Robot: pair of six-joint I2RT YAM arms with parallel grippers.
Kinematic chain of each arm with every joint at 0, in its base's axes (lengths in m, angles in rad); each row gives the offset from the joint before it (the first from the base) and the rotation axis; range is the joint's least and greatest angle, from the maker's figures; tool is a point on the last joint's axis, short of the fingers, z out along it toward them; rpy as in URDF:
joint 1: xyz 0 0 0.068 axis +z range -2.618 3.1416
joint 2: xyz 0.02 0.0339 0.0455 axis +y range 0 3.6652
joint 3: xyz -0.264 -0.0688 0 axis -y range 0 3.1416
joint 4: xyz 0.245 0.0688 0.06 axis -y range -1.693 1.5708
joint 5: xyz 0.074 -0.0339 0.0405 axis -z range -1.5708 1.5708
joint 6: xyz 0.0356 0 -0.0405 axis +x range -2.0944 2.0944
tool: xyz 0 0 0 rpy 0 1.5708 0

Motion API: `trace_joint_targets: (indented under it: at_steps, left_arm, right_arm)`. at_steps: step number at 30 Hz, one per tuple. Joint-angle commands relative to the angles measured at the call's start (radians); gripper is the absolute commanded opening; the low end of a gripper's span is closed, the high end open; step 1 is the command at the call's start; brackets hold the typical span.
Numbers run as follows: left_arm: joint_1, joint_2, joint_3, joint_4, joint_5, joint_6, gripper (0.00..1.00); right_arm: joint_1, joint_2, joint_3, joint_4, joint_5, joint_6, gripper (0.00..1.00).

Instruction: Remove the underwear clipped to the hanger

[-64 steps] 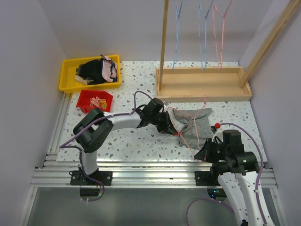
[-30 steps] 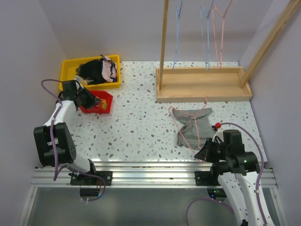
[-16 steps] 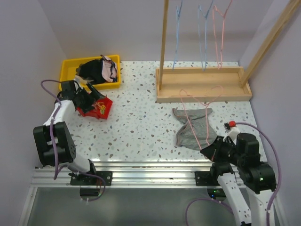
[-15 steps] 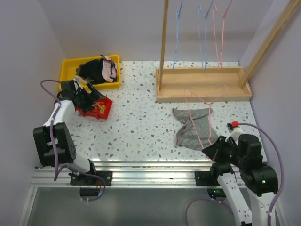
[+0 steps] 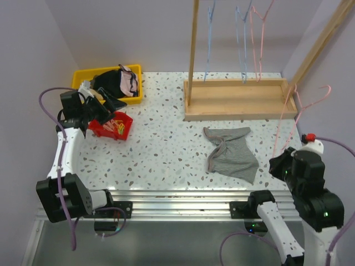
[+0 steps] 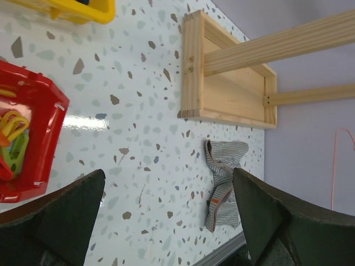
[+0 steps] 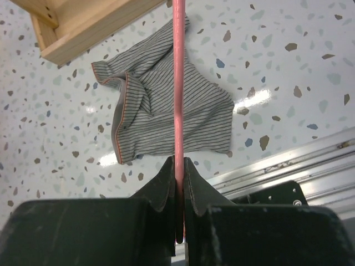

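Seen from above, the right gripper [image 5: 279,162] is closed tight on the thin pink wire hanger [image 5: 300,108]. The hanger stands tall beside the right wall, with its hook near the slanted wooden beam [image 5: 320,40]. I judge that a fast swing could knock the hook against this beam or turn the wire in the pinch. The grey striped briefs [image 5: 230,152] lie loose on the speckled table [image 5: 166,149], apart from the hanger, between the wooden rack base [image 5: 238,100] and the aluminium rail [image 5: 177,202], with free room to their left. The pale pink briefs [image 5: 130,82] rest in the yellow tray [image 5: 77,94]. The left gripper [image 5: 105,108] is spread fully and holds nothing, just over the small red bin [image 5: 115,126]; a low move could push this bin. The left wrist view shows these wide fingers with open table ahead. The right wrist view shows the jaws shut on the pink wire, with the grey briefs on the table below it.
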Motion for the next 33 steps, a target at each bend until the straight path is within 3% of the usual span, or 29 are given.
trace_joint_targets:
  at_steps: [1,5,12,33]
  left_arm:
    - [0.007,-0.07,-0.038,0.064,0.139,-0.029,1.0]
    - [0.003,-0.136,-0.088,0.096,0.191,-0.029,1.0]
    - [-0.004,-0.199,-0.121,0.109,0.232,-0.012,1.0]
    - [-0.002,-0.15,-0.129,0.11,0.254,0.014,1.0]
  right_arm:
    - [-0.002,0.18,0.019,0.196,0.048,-0.08,0.0]
    - [-0.002,0.401,0.132,0.422,0.038,-0.152,0.0]
    - [-0.01,0.801,0.511,0.523,0.062,-0.217,0.0]
    - [-0.126,1.199,0.898,0.592,-0.068,-0.234,0.0]
